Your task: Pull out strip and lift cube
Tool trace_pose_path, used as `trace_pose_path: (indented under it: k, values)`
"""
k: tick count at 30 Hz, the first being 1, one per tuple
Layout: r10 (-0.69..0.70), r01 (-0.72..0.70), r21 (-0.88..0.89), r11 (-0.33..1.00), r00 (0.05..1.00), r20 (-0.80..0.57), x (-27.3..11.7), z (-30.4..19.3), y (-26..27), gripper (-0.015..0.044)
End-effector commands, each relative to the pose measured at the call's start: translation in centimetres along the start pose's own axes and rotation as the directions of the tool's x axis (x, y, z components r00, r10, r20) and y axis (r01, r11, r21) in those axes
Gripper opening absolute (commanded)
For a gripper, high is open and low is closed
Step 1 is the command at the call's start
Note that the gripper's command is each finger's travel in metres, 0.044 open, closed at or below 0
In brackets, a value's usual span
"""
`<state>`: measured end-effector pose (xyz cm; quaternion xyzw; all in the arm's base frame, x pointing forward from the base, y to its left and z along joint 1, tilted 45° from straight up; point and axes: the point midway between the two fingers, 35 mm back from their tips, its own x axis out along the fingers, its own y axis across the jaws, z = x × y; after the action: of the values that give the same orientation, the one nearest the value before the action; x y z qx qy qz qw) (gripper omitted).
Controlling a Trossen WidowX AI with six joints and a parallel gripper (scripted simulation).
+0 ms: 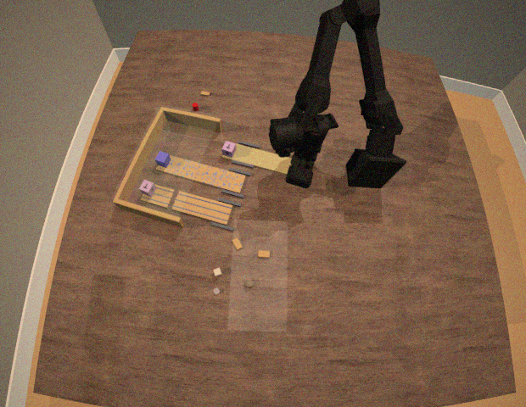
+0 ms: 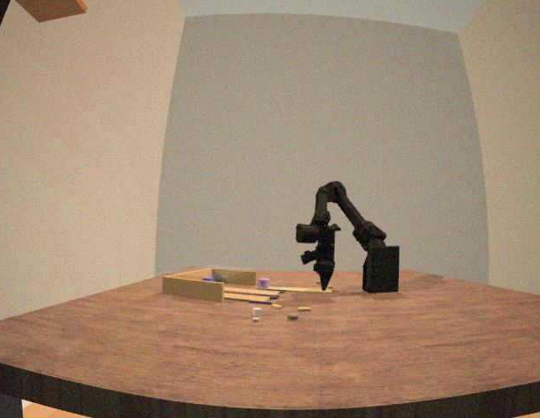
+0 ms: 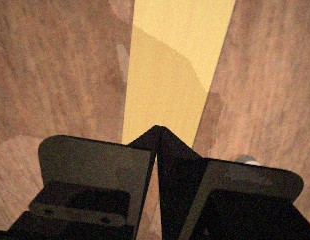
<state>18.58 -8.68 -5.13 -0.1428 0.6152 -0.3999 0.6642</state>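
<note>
A plain yellow strip [image 1: 263,158] [image 2: 301,289] [image 3: 170,60] is in one piece and carries a pink labelled cube [image 1: 228,149] [image 2: 263,283] at its far end, just outside the walled enclosure. My gripper [image 2: 324,288] [image 3: 159,131] is shut and empty, its tips pointing down at the strip's near end; contact is unclear. A speckled strip [image 1: 202,174] carries a plain blue cube [image 1: 162,159] [image 2: 208,279]. A striped strip is in two pieces with a gap: a near piece [image 1: 202,207] and a far piece [image 1: 158,195] carrying another pink labelled cube [image 1: 147,187].
A wooden wall [image 1: 140,155] [image 2: 193,288] encloses the far ends of the other strips. Dark guide rails [image 1: 243,164] flank the strips. Small blocks [image 1: 264,253] [image 2: 304,308], a white cube [image 1: 217,271] [image 2: 257,311] and a stone [image 1: 249,283] [image 2: 292,317] lie on the near side. A red cylinder [image 1: 195,107] lies beyond the wall.
</note>
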Motion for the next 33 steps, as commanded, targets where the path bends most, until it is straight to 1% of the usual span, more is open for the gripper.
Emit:
trace_pose_path:
  k: [1, 6, 9, 13, 26, 33]
  values:
    - [0.0, 0.0, 0.0, 1.0, 1.0, -0.001, -0.2, 0.0, 0.0, 0.0]
    - [-0.002, 0.002, -0.005, 1.0, 1.0, -0.021, -4.0, 0.2, 0.1, 0.0]
    - [-0.003, 0.003, -0.005, 1.0, 1.0, -0.022, -4.2, 0.2, 0.1, 0.0]
    - [-0.003, 0.004, 0.045, 0.999, 1.0, -0.021, -4.0, 2.2, 0.1, 0.0105]
    - [-0.003, 0.004, 0.05, 0.999, 1.0, -0.019, -4.4, 7.0, 0.2, 0.044]
    - [-0.003, 0.004, 0.051, 0.999, 1.0, -0.018, -4.6, 9.5, 0.3, 0.044]
